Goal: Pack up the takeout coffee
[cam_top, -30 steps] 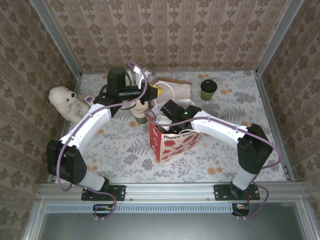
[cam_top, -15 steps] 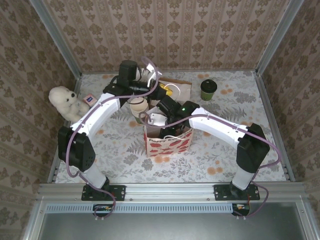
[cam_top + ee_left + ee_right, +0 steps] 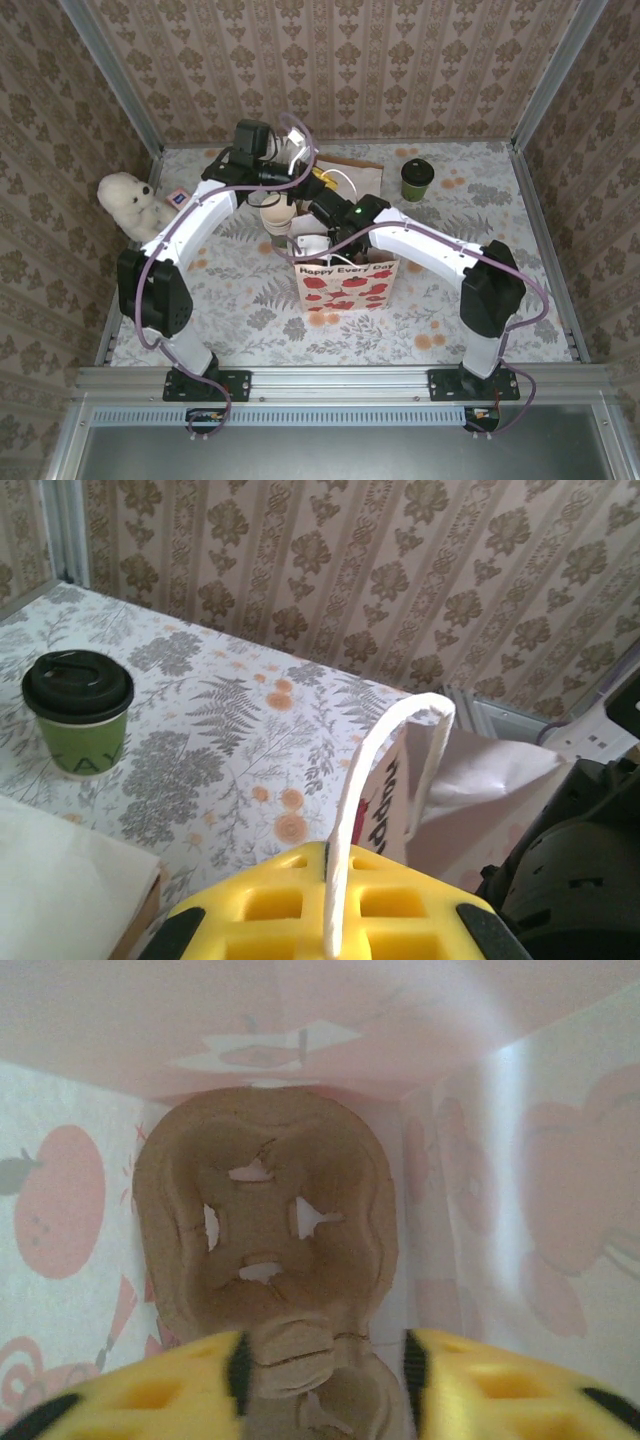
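1. The left gripper is sitting shut on the white handle of the gift bag; it is holding that handle up at the bag's 11 o'clock corner in the top view.
2. The right gripper is hanging inside the bag's mouth; its fingers are standing parted above the brown pulp carrier in the bottom of the bag.
3. The takeout coffee is standing upright on the table, lid uppermost and long axis vertical; it is sitting well apart from the bag, at about 2 o'clock from it, with nothing touching it.
4. Judgement: the cup is lying at 3 o'clock from the left gripper and 2 o'clock from the right, roughly equally near; with the left occupied by the handle, the right arm is looking better placed; it would be needing to rise clear of the bag first, then close across the cup's upright wall.
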